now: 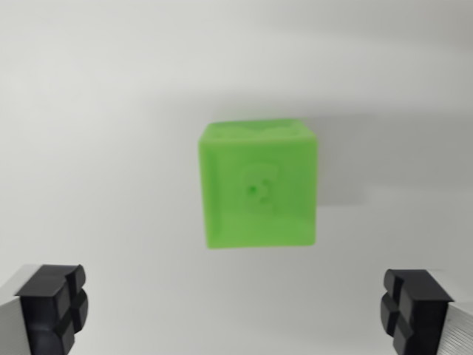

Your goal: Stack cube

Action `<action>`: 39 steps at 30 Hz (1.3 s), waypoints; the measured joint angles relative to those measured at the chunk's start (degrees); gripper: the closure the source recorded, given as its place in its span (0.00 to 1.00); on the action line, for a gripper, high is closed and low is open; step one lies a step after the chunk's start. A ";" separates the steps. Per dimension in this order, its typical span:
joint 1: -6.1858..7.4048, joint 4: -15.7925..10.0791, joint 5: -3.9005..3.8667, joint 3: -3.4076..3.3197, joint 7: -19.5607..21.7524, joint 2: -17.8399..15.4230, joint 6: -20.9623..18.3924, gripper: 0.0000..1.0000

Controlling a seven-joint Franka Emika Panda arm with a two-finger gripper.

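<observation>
So the cube point(259, 185) sits on the tabletop point(96, 111) about mid-frame in the wrist view. The gripper point(236, 314) has one finger at the bottom left corner, one at the bottom right, cube well apart from both.

The embossed mark on the green cube point(259, 185) is too blurred to read.
</observation>
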 joint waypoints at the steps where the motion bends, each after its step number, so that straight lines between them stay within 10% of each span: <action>1: -0.18 0.12 0.00 0.01 -0.41 0.49 0.36 0.00; 34: -1.50 3.43 0.63 0.75 -2.75 13.95 10.37 0.00; 35: -1.50 3.45 0.63 0.75 -2.75 14.02 10.42 1.00; 39: -1.51 3.49 0.64 0.76 -2.76 14.04 10.45 1.00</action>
